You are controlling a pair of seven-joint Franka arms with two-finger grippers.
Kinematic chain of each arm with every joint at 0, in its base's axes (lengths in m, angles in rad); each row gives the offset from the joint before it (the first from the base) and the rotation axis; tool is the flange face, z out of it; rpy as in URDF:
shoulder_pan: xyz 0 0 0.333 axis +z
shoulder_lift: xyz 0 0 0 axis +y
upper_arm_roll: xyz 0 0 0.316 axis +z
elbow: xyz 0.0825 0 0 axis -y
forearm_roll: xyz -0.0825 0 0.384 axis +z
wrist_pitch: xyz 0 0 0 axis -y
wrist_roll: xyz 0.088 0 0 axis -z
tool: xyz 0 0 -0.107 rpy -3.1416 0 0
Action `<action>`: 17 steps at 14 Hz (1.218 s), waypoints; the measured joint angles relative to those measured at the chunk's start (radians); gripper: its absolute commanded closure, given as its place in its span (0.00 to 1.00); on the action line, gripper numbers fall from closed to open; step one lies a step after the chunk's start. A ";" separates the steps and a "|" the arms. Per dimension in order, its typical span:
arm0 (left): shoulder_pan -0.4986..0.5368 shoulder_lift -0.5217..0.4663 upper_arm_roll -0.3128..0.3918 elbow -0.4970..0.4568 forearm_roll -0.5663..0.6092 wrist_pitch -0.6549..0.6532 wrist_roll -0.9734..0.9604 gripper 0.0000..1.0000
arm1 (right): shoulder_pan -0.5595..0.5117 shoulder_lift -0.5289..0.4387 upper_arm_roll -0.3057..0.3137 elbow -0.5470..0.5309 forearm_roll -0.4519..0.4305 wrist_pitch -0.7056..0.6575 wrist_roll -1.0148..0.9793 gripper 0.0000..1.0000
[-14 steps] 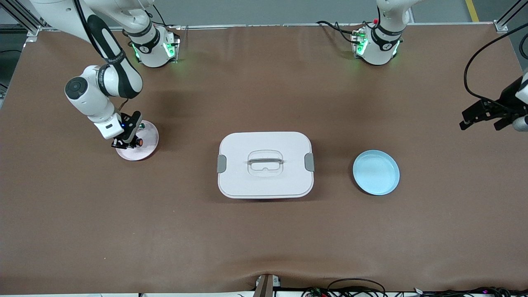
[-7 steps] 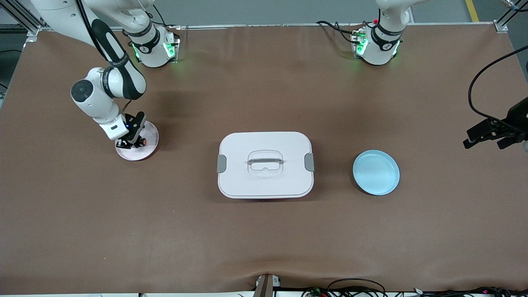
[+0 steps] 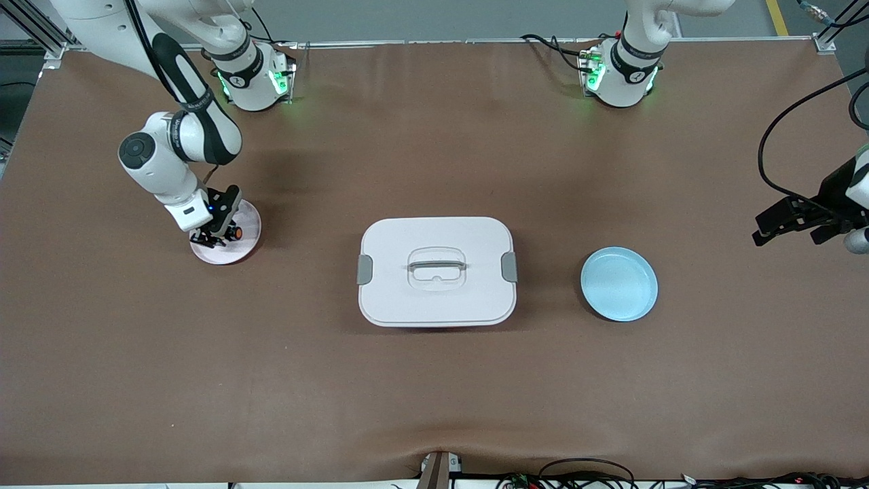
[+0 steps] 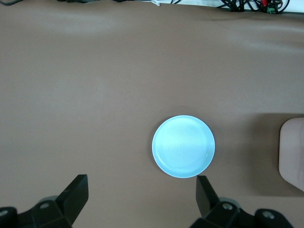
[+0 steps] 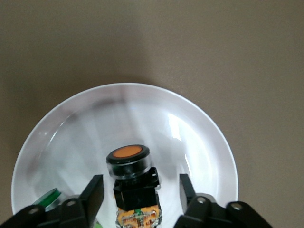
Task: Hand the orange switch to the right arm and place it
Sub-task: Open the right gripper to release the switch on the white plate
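Note:
The orange switch [image 3: 233,233] lies on its side on a pale pink plate [image 3: 248,219] toward the right arm's end of the table. In the right wrist view its orange cap and black body [image 5: 128,161] lie on the plate [image 5: 190,109]. My right gripper [image 3: 218,238] is low over the plate, open, with its fingers either side of the switch and a gap on each side [image 5: 140,182]. My left gripper [image 3: 787,236] is open and empty, in the air over the left arm's end of the table [image 4: 142,183].
A small green-capped switch [image 5: 47,197] lies on the same plate beside one right finger. A white lidded box [image 3: 436,272] with a handle sits mid-table. A light blue plate [image 3: 619,284] lies beside it toward the left arm's end and shows in the left wrist view [image 4: 183,146].
My right gripper has shifted slightly over the pink plate, the switch staying between its fingers. My left gripper has moved lower in the front view, over the table's end.

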 measured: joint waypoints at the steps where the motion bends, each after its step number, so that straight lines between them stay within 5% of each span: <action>1: 0.025 -0.003 -0.023 0.000 0.000 -0.006 0.000 0.00 | 0.000 0.000 0.003 0.006 0.000 -0.003 0.006 0.00; 4: 0.219 -0.006 -0.234 0.000 0.000 -0.008 0.000 0.00 | 0.001 0.000 0.011 0.045 0.000 -0.088 0.038 0.00; 6: 0.277 -0.008 -0.306 0.000 0.000 -0.008 -0.002 0.00 | 0.002 -0.005 0.012 0.098 0.001 -0.188 0.052 0.00; 17: 0.282 -0.251 -0.350 -0.203 0.064 -0.067 -0.002 0.00 | -0.061 -0.064 -0.009 0.484 0.013 -0.755 0.329 0.00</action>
